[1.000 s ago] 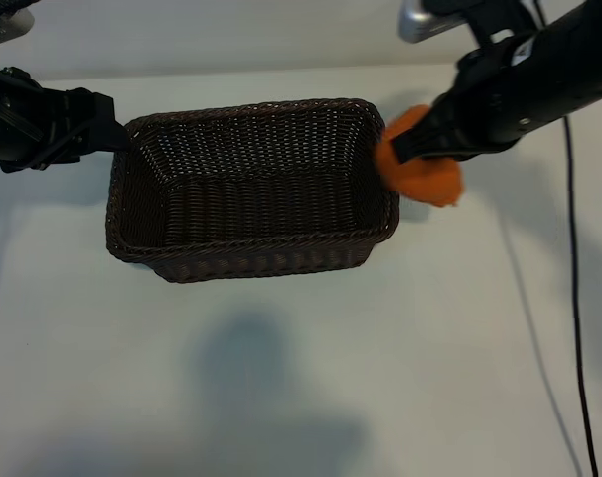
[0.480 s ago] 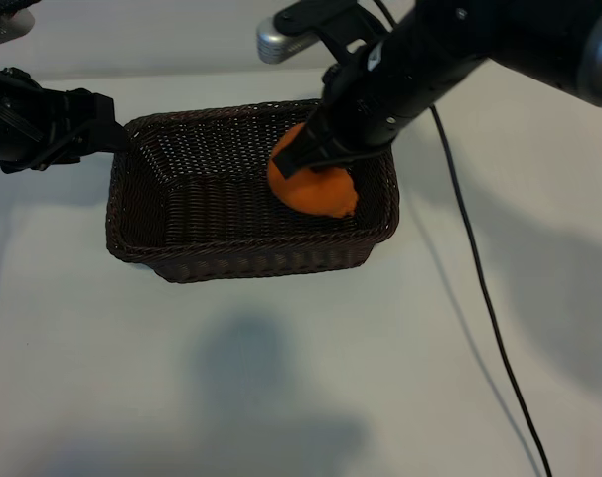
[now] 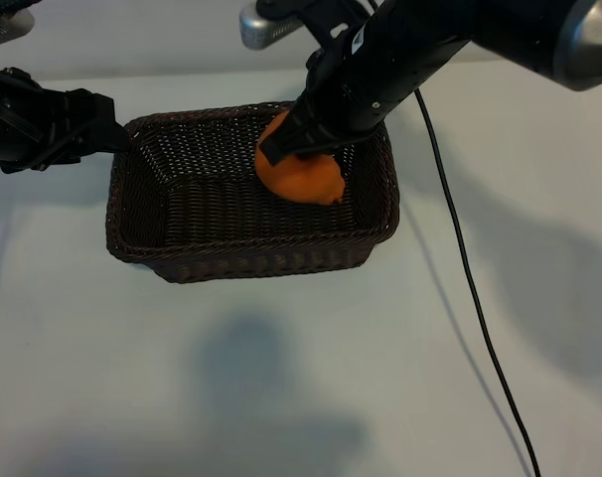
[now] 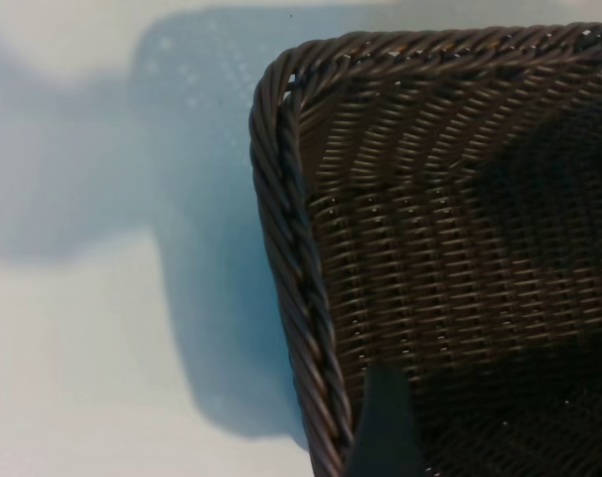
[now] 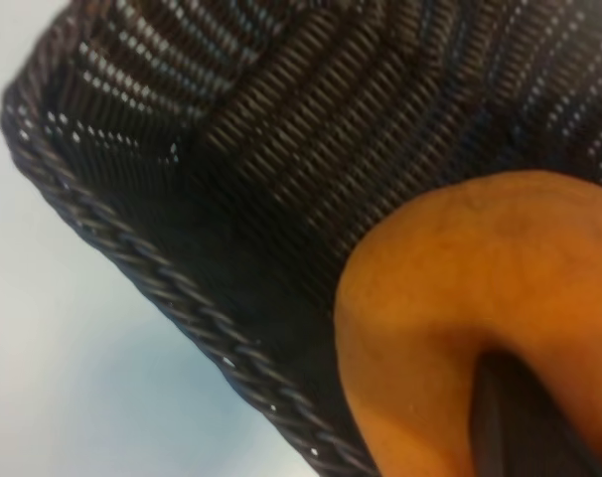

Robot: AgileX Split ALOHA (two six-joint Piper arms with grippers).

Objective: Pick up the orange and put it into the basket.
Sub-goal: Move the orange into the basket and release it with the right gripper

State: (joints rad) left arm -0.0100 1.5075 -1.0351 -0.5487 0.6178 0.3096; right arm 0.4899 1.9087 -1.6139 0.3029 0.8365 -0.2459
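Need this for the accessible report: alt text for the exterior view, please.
The right gripper holds the orange over the inside of the basket, near its right end. The left gripper hovers at the basket's upper-left corner, open, above a pale table.

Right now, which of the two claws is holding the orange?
The right claw, reaching over the basket, is shut on the orange. The left claw hovers open at the basket's left rim, holding nothing.
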